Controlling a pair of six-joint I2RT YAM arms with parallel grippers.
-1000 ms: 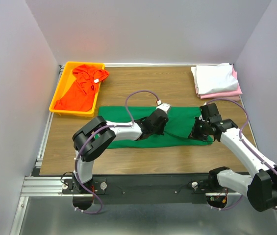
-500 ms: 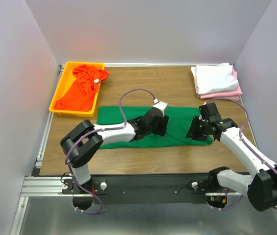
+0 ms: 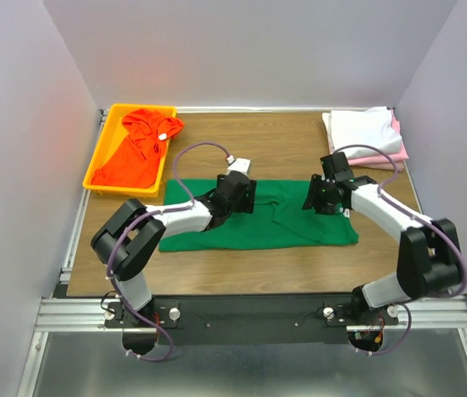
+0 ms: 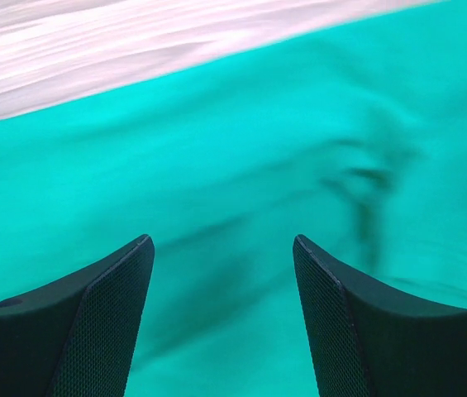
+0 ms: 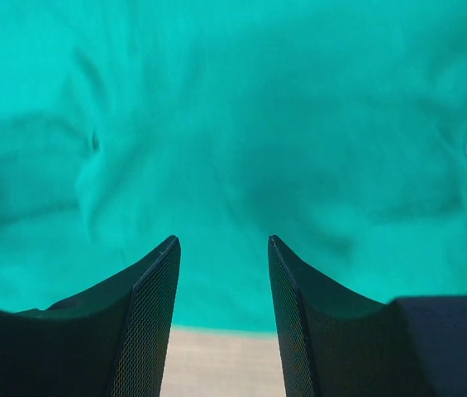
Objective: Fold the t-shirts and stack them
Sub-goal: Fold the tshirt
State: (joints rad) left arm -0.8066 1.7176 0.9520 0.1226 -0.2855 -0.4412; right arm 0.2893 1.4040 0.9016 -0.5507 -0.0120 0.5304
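Note:
A dark green t-shirt (image 3: 258,227) lies as a long folded strip across the middle of the table. My left gripper (image 3: 241,196) hovers over its back edge left of centre, jaws open with only green cloth (image 4: 241,190) below them. My right gripper (image 3: 320,198) is above the strip's right part, also open and empty over the green cloth (image 5: 241,124). An orange-red t-shirt (image 3: 138,149) with a white neck tag lies crumpled in the yellow tray. At the back right a folded white t-shirt (image 3: 361,132) rests on a folded pink t-shirt (image 3: 382,159).
The yellow tray (image 3: 101,157) stands at the back left. White walls close in the table on the left, back and right. Bare wood (image 3: 241,265) runs between the green shirt and the arm bases.
Both grippers have opened and let go of the green shirt. They have drawn back toward the far edge, the left one also moving left, and the cloth now lies flatter.

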